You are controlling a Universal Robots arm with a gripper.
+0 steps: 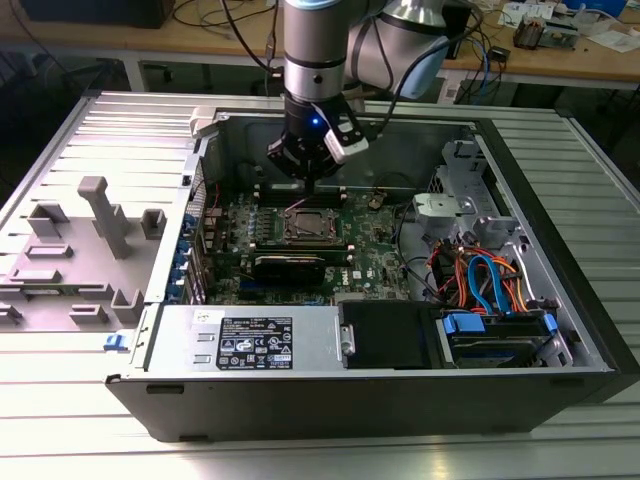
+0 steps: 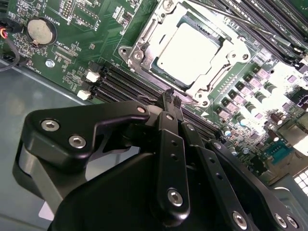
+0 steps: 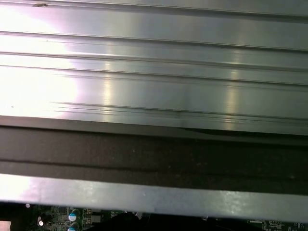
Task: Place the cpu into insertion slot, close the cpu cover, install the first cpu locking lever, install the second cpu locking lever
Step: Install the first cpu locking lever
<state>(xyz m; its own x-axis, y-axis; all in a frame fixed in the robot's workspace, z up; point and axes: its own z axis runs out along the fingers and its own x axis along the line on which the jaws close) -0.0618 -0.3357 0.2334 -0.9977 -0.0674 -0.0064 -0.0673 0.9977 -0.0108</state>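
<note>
The cpu [image 2: 190, 53], a dull silver square, lies flat in the insertion slot [image 1: 308, 226] on the green board inside the open computer case. The cpu cover [image 2: 144, 48], a silver frame, lies down around the chip's edges. A thin wire lever [image 2: 250, 24] runs along one side of the socket. My gripper [image 1: 308, 172] hangs just above the board beside the socket's far edge. In the second wrist view the gripper's [image 2: 171, 98] black fingers meet at their tips, shut with nothing between them, a short way from the socket's corner.
Black memory slots [image 2: 120, 84] flank the socket, and a coin battery [image 2: 41, 30] sits on the board. The case's walls [image 3: 154, 154] enclose the work area. A power supply [image 1: 250, 340] and drive cables [image 1: 480, 280] fill the near side. A grey fixture tray [image 1: 90, 240] lies at the exterior view's left.
</note>
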